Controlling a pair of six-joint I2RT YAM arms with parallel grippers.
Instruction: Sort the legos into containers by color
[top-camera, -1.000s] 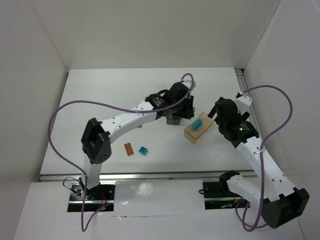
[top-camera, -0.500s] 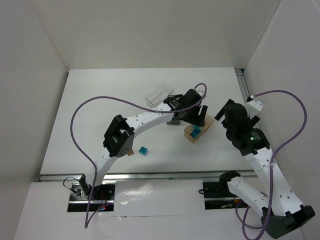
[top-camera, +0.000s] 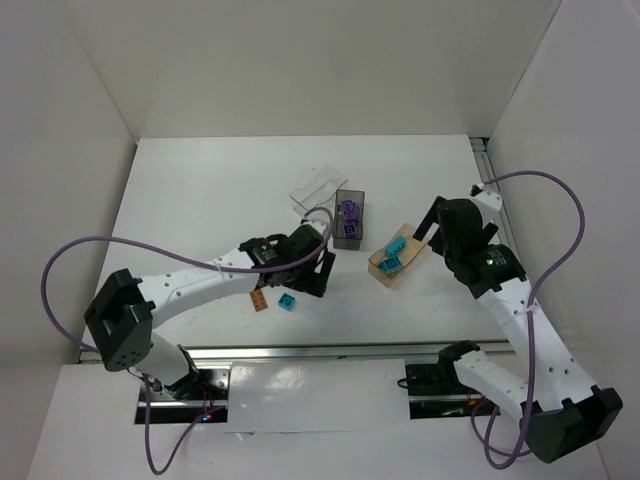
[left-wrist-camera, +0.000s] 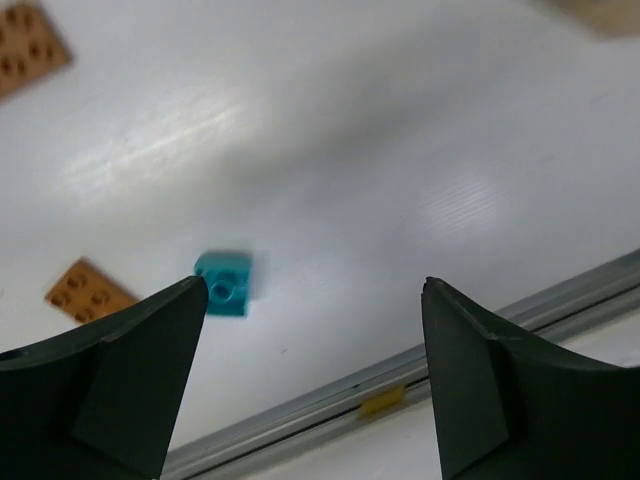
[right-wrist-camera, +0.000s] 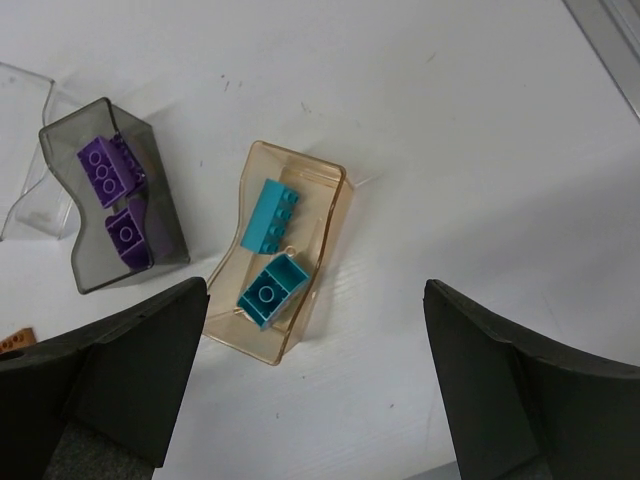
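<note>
Legos loose: 1 teal brick (left-wrist-camera: 225, 284) lies on the white bench (top-camera: 200, 190), with an orange-brown brick (left-wrist-camera: 88, 293) near it and a second orange-brown brick (left-wrist-camera: 30, 48) well apart.
Grey tray (right-wrist-camera: 168, 225): holds 2 purple bricks (right-wrist-camera: 105, 165).
Tan tray (right-wrist-camera: 290, 168): holds 2 teal bricks (right-wrist-camera: 270, 215), lying near the grey tray.
Clear tray (top-camera: 318, 188): just beside the grey tray, no brick visible inside.
Left claw (left-wrist-camera: 315, 290): spread, pinching nothing, above the bench with the loose teal brick by 1 fingertip.
Right claw (right-wrist-camera: 315, 290): spread, pinching nothing, above the tan tray.
In the way: the left arm (top-camera: 200, 285) stretches across the bench, nearer than the trays.
Bench edge: a metal rail (left-wrist-camera: 400, 370) runs near the loose bricks.
</note>
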